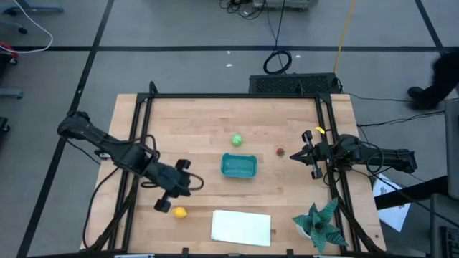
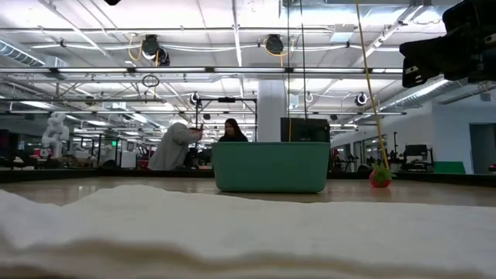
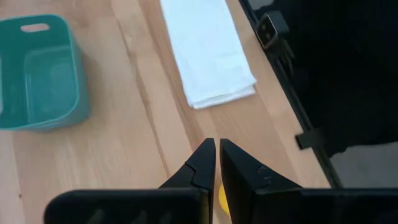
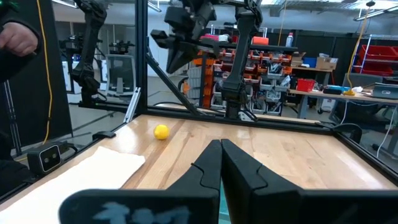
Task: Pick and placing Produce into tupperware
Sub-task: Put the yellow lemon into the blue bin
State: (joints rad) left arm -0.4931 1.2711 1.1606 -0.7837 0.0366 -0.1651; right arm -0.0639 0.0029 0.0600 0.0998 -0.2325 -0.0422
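- Three pieces of produce sit on the table, none in the teal tub (image 1: 239, 166) at frame centre: the yellow lemon (image 1: 180, 212) lower left, the green ball (image 1: 236, 139) just above the tub, the dark red piece (image 1: 280, 151) to its right.
- Your left gripper (image 1: 166, 204) hangs just beside the lemon, fingers pinched nearly together on nothing.
- Your right gripper (image 1: 307, 153) waits at the right edge near the red piece, clenched and empty.
- Descend with the jaws this narrow and you will likely nudge the round lemon away, toward the white cloth (image 1: 242, 226) or the frame rail (image 1: 136, 154).
- Part them first, or the grasp may fail.
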